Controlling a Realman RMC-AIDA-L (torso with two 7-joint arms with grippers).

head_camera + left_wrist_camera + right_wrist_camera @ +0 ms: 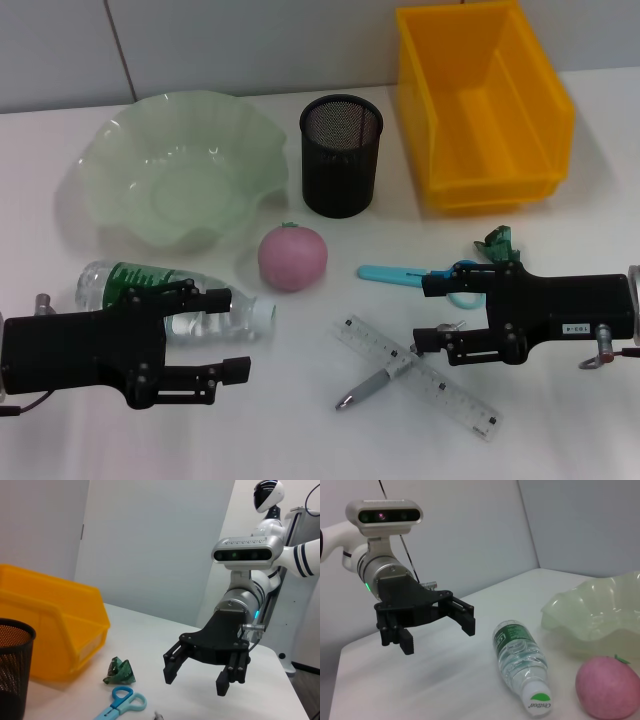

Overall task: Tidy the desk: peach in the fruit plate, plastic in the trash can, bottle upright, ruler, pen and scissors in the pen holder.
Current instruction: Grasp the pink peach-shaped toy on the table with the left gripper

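**Both grippers spread above the table, nothing held**

Left gripper (230, 335) hovers with fingers spread just beside the bottle (170, 300), which lies on its side, cap toward the peach (292, 257). Peach sits on the table (300, 430) in front of the green fruit plate (180, 170), not in it. Right gripper (430, 312) hangs spread over the scissors (420, 275) and near the ruler (420, 380); the pen (375, 385) lies under the ruler. Green plastic scrap (498, 243) sits beside the right arm. Mesh pen holder (341, 155) stands between plate and yellow bin (480, 110).
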